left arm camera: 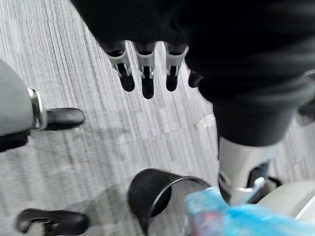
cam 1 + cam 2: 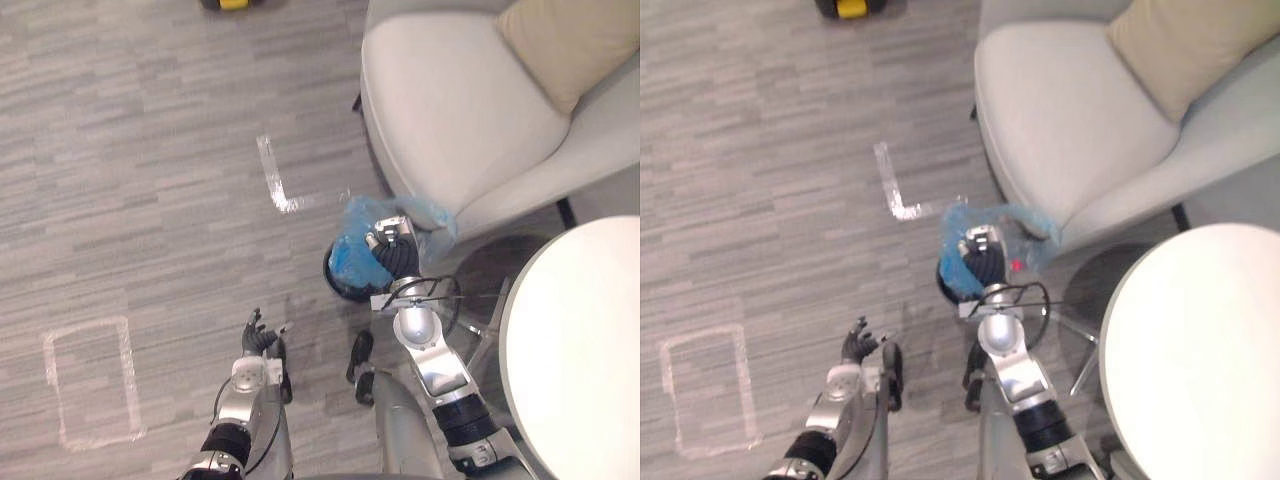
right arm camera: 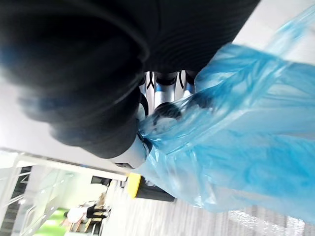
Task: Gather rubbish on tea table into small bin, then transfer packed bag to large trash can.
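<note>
Right hand (image 2: 392,252): we see its fingers clenched in the crumpled translucent blue plastic bag (image 3: 256,147) | bag: at the mouth of the small round black bin (image 1: 150,194), just beside the pale grey upholstered armchair (image 2: 450,120) | left hand (image 2: 260,338): low, relaxed, holding nothing.

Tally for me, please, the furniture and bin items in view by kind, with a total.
armchair: 1
cushion: 1
round white table: 1
small black bin: 1
blue bin bag: 1
large trash can: 1
Total: 6
</note>
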Controlling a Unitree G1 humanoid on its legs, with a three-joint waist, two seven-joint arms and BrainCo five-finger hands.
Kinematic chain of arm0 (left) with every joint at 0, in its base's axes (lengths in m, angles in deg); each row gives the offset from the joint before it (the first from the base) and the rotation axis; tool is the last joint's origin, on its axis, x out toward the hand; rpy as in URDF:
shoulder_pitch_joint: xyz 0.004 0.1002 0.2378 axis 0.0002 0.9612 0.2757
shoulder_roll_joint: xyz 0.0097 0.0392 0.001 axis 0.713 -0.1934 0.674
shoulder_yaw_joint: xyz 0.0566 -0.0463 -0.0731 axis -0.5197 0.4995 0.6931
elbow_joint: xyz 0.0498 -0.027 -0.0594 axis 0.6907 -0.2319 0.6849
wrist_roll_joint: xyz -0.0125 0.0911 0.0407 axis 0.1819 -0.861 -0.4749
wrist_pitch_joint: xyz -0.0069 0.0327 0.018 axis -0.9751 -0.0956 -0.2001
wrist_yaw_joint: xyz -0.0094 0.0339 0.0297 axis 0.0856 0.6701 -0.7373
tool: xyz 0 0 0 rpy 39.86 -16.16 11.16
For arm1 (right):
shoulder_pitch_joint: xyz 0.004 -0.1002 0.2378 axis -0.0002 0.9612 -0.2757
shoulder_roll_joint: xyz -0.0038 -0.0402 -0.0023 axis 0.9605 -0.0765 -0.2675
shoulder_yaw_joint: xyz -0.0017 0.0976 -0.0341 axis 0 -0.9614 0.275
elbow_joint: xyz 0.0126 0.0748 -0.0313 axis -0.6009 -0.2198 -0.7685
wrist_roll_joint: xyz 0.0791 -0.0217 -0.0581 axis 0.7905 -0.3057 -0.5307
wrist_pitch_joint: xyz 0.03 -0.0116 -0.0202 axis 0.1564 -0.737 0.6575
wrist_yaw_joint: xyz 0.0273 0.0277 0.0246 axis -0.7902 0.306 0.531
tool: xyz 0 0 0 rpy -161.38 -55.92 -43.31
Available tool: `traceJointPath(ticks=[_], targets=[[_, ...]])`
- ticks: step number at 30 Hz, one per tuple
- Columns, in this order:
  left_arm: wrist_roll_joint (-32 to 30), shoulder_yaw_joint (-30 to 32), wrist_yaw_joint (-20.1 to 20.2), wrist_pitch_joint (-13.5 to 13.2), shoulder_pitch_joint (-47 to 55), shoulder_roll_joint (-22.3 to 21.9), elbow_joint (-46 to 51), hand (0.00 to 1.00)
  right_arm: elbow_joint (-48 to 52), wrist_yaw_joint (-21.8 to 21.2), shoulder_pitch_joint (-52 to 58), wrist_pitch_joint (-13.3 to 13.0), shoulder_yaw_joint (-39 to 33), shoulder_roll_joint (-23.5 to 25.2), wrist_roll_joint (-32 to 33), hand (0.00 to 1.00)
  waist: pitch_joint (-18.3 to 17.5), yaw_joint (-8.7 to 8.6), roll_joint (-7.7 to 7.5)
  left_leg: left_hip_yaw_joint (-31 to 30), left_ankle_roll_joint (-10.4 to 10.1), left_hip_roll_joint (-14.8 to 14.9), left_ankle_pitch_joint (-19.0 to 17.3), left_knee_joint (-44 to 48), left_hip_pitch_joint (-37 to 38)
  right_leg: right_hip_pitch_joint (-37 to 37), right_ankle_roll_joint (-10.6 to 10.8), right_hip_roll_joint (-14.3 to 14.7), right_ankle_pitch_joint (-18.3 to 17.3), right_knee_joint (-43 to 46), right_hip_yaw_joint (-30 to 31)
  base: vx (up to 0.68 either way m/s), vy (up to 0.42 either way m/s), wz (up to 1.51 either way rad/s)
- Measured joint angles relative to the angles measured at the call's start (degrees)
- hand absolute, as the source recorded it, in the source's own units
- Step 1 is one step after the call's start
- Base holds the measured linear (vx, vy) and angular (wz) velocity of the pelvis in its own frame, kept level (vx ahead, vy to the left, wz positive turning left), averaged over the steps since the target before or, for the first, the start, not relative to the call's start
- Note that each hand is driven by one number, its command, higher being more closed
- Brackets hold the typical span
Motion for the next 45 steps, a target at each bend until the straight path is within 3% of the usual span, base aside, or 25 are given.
traceJointPath(ticks=[6,12,23,32,45], targets=[[-0.24,-2.90,0.15,0.03,4.22,0.99,-0.35,0.00,-0.68,-2.82,2.18,-0.34,-0.71,-0.53,1.52,1.00,-2.45,-0.80,-0.31,0.84,0.13,-1.34,1.83,-6.97,7.84,7.99,0.87,0.87,3.17,-8.37,0.50,0.07,0.032,-0.06],[-0.51,-7.08,2.25,-1.19,8.79,4.09,13.17,0.00,-0.64,-7.11,5.09,-2.09,-0.91,-2.59,6.05,1.00,-6.05,-0.96,-0.31,1.63,0.20,-2.14,2.00,-10.72,13.57,13.95,1.65,1.14,4.66,-13.48,1.21,0.06,0.030,-0.06],[-2.68,-10.06,4.75,-4.38,10.17,8.43,30.08,0.00,1.31,-12.53,5.15,-3.37,0.85,-6.23,10.91,1.00,-8.93,-2.06,-0.06,2.27,0.27,-2.91,1.98,-12.73,17.15,17.14,1.98,1.44,5.79,-16.35,2.97,0.02,-0.001,-0.06],[-2.37,-13.30,8.11,-5.96,9.52,10.73,33.34,0.00,6.38,-16.83,4.94,-4.44,3.51,-9.49,17.57,1.00,-10.82,-2.84,0.71,2.34,0.27,-2.83,1.96,-13.14,18.61,18.39,1.61,1.81,6.59,-17.33,4.36,-0.01,-0.012,-0.06],[-4.04,-19.91,10.36,-5.94,5.56,10.59,34.24,0.00,9.02,-20.16,2.87,-4.43,8.16,-9.00,23.86,1.00,-12.31,-3.84,1.05,3.36,-0.06,-2.71,2.25,-14.58,19.61,17.79,1.41,2.42,6.87,-17.40,6.39,0.00,-0.013,-0.08]])
